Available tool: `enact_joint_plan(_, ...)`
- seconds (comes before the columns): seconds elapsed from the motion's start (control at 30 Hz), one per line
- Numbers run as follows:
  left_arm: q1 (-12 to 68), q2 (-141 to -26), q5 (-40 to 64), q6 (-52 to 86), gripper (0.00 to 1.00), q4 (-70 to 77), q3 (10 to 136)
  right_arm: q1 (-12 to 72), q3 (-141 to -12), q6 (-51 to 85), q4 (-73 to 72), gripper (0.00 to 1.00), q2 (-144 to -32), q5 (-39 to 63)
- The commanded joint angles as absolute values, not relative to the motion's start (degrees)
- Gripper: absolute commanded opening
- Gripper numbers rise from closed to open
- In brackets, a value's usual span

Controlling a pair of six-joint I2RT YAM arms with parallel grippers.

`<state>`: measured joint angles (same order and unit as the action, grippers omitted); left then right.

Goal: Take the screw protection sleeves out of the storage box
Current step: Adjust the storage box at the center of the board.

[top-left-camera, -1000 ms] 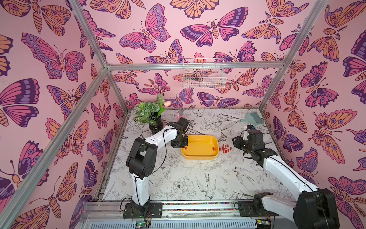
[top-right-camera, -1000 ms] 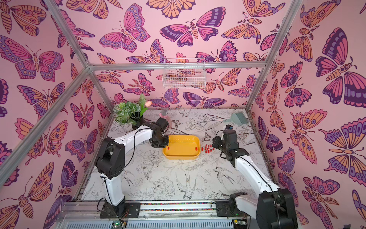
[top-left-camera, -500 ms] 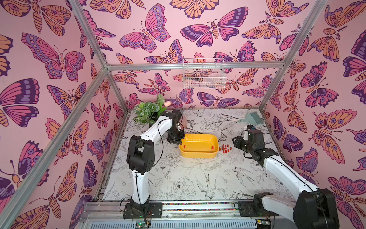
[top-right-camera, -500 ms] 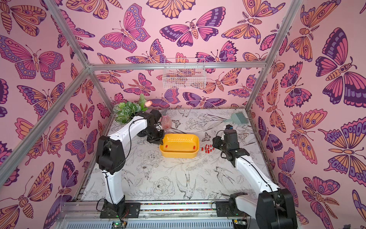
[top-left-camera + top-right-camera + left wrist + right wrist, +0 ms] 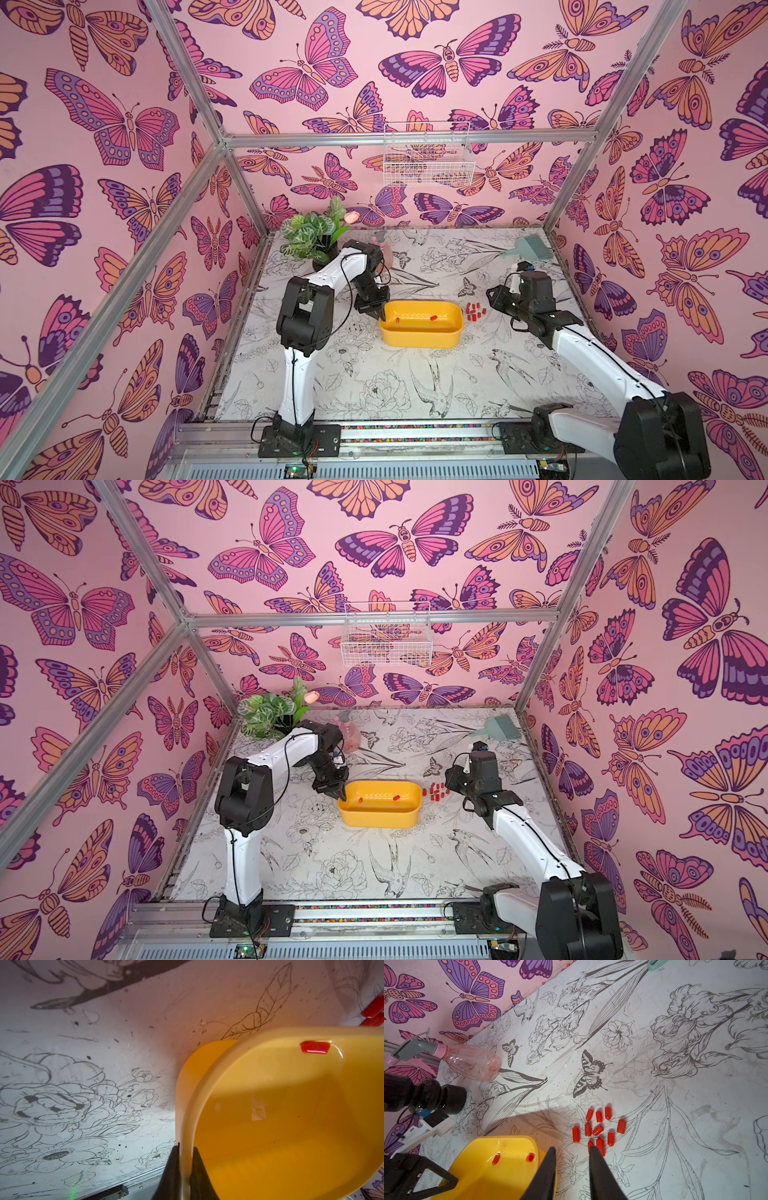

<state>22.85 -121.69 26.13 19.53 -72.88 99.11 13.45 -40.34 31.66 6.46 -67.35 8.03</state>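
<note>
Pink butterfly-print walls all round, above a bench printed with black-and-white flowers and birds. Near the bench's middle in both top views, the storage box: yellow, rounded at the corners, open side up. Pinched at its left-end rim by the left gripper, clenched on the thin wall, one finger inside and one outside. Impossible to tell whether resting flat on the bench or raised off it.

Inside the box, two of the screw protection sleeves, red, along the far wall and well apart from each other; visible from the right wrist too. About ten more lying loose in a cluster on the bench, just beside the box's right end.

On the cluster's far side from the box, the right gripper: released, jaws partly apart, nothing between them. Raised well clear of the sleeves.

At the far left corner, a potted plant, with a pink spray bottle lying near it. At the far right corner, a teal comb-like tool. On the back wall, a white wire basket.
</note>
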Motion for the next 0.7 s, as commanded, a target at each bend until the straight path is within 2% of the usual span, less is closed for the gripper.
enact_joint_plan(0.0,22.76,-121.51,23.12,18.96,0.00,-75.39,99.21,12.90,-40.96,32.04,5.83,0.31,-67.66,8.55)
enact_joint_plan(0.2,23.00,-120.49,15.17,20.40,0.00,-75.42,99.49,12.75,-41.13,32.00,5.81,0.31,-68.09,8.71)
enact_joint_plan(0.4,23.88,-117.69,7.17,23.23,0.00,-68.03,97.88,12.74,-41.30,31.94,6.20,0.31,-68.11,8.98)
enact_joint_plan(0.67,25.64,-114.77,2.40,25.84,0.00,-59.45,95.02,12.76,-42.02,31.67,6.90,0.31,-69.05,9.29)
